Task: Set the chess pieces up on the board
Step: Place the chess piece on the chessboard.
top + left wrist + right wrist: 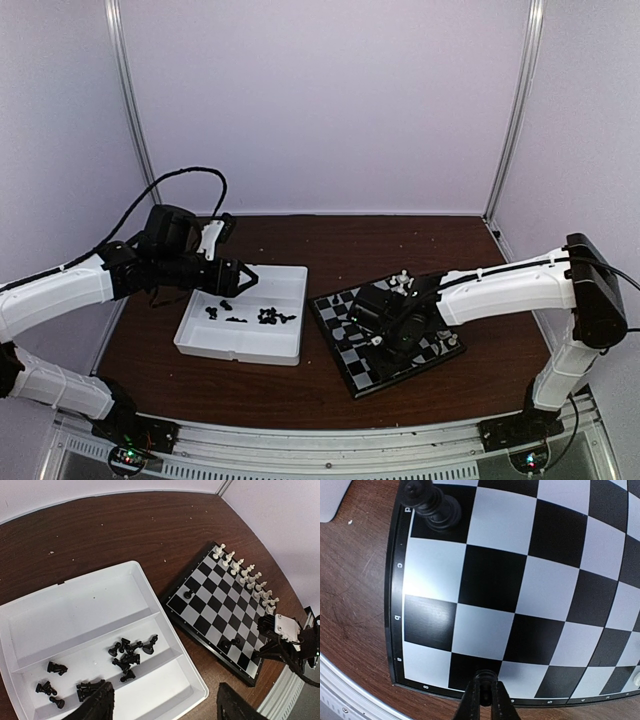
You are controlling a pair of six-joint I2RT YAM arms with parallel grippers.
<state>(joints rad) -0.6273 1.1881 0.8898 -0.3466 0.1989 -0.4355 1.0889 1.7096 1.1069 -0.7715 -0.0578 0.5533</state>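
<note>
Right tool (486, 684) pinched shut on a black piece (486, 674), low over an edge square of the board (395, 605). Left tool (244, 277) gaped, empty, above the tray (30, 615), where most black pieces (127, 655) lay scattered. Risk: the tiny piece could tip or cling to a finger on release and land off-square.

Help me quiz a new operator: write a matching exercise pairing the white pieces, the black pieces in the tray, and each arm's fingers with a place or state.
Things:
1. white pieces
2. loose black pieces
3. left fingers
4. right fingers

Places or states:
A. shut on a black piece at the board edge
B. lying in the tray
C. open above the tray
D. in a row along one board edge

Pairs: 1-D, 2-B, 3-C, 4-A
</note>
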